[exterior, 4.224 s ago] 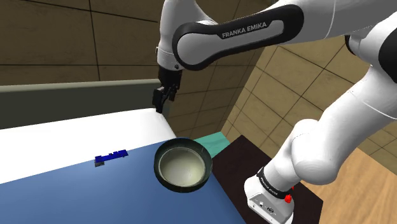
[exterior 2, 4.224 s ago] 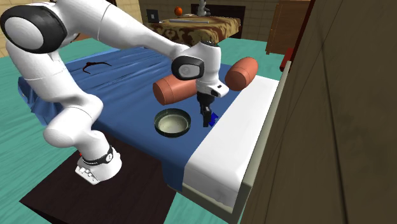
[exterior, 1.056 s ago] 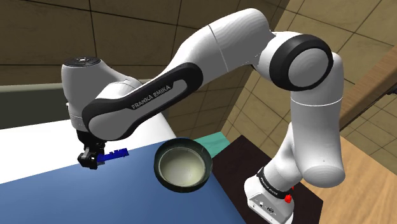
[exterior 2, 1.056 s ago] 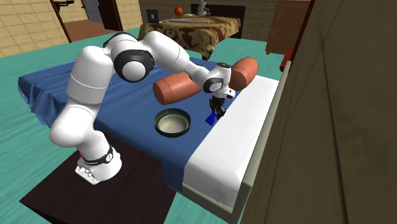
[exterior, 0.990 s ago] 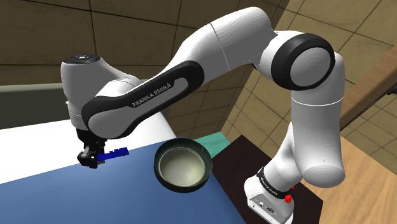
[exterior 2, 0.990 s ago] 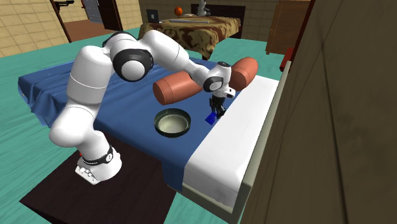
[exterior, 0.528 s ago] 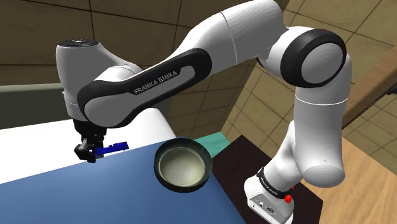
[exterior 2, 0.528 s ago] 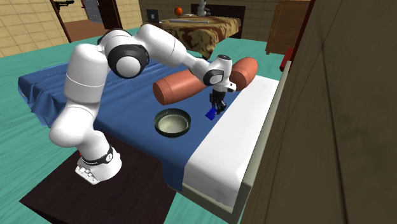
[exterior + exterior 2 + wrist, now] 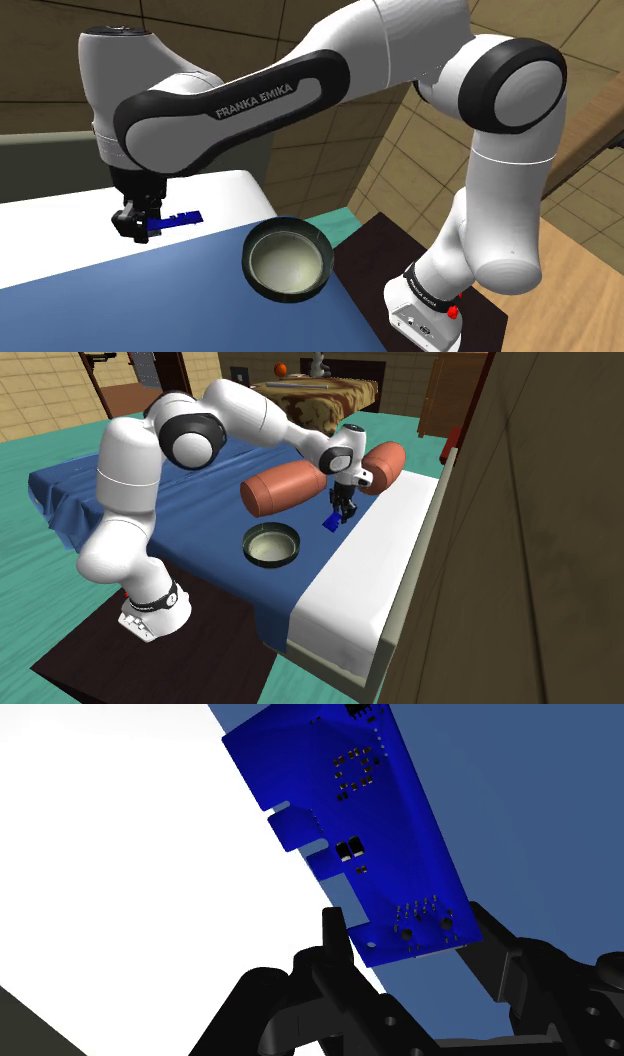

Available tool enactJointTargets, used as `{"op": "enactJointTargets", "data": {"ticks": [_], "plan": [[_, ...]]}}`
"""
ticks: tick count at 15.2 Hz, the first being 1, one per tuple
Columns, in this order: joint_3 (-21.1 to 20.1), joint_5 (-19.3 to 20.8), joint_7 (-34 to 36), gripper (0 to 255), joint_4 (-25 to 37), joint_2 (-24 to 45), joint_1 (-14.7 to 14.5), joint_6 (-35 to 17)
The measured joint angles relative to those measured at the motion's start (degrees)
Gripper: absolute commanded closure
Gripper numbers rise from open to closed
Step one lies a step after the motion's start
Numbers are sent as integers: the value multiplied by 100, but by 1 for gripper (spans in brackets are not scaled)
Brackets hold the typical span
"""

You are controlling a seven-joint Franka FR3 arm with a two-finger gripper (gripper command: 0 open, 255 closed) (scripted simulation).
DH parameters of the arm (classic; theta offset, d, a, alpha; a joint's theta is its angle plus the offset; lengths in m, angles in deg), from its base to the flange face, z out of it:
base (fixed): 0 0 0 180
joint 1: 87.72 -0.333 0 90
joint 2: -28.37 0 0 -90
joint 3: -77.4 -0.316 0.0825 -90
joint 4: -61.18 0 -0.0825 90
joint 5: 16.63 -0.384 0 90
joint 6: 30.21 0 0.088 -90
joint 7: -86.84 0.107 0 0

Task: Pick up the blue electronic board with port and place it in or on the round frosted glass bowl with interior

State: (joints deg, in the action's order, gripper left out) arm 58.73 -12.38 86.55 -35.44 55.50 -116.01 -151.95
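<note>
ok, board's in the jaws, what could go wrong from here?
1. The jaws clamp the board by one end only, so the long free part could pivot or slip during the carry.
2. The board looks long against the bowl, so it may catch the rim and tip out instead of settling inside.

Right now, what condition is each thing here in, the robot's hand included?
gripper, shut on the blue board.
blue board, clasped at one end, held in the air above the bed.
bowl, upright, empty, resting on the blue cover.
reddish bolsters, lying on their sides on the bed.
</note>
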Motion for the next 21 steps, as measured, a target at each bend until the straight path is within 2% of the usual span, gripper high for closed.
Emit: {"op": "enactJointTargets", "data": {"ticks": [15,17,21], "plan": [[-73,-135,-33,255,580,-403,38,967],[-102,-224,-69,255,196,-697,104,868],[-174,-547,-240,255,-1042,-1642,285,533]]}}
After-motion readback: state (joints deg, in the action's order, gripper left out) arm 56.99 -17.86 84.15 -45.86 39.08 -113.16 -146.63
